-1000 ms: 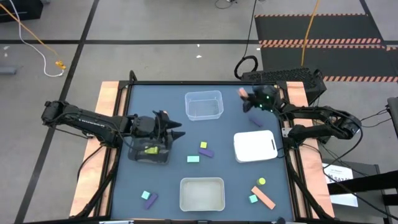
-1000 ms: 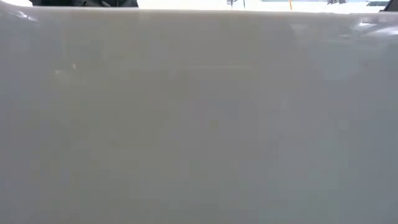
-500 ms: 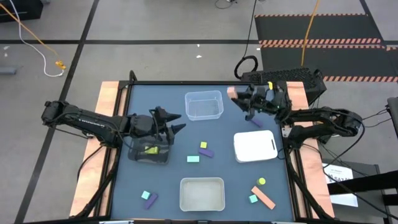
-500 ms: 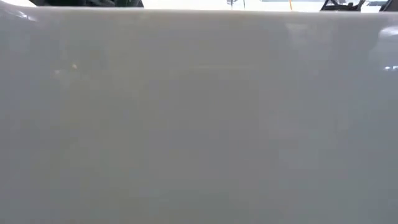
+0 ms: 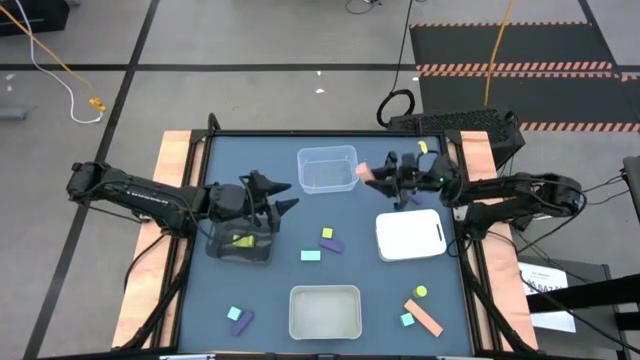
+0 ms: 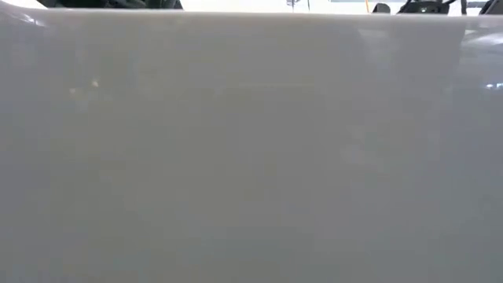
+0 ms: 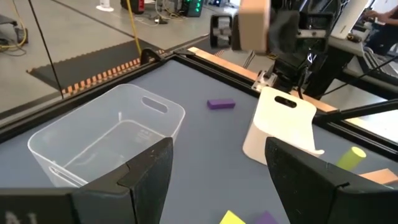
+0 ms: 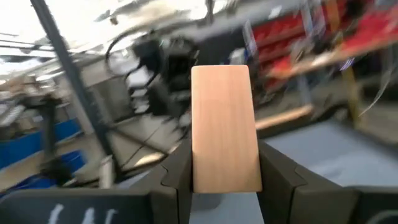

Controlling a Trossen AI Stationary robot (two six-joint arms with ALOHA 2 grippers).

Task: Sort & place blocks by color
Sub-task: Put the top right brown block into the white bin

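Observation:
My right gripper (image 5: 371,176) is shut on a salmon block (image 5: 363,172), raised above the table just right of the clear tray (image 5: 327,168). My left gripper (image 5: 283,196) hovers open over the table beside the black mesh tray (image 5: 240,243), which holds a yellow-green block (image 5: 243,240). Loose on the table lie a yellow block (image 5: 327,233), a purple block (image 5: 334,245), a teal block (image 5: 311,255) and a purple block (image 7: 221,104) under the right arm. More blocks lie near the front edge. My right gripper pinches the salmon block (image 8: 225,124) between its two fingers, one finger (image 8: 180,165) on each long side. It comes in roughly level from the table's right. The block is lifted clear and stands upright in the left wrist view (image 7: 254,25).
A white tray (image 5: 408,235) lies right of centre and a cloudy tray (image 5: 324,312) at the near edge, its wall filling the low view (image 6: 251,157). Near the front lie a teal block (image 5: 234,313), purple block (image 5: 243,322), yellow cylinder (image 5: 421,292), teal block (image 5: 407,320) and orange bar (image 5: 424,316).
My right gripper has carried the salmon block from near the table's far edge toward the left and front, ending beside the clear tray's right wall. The block stays pinched and lifted.

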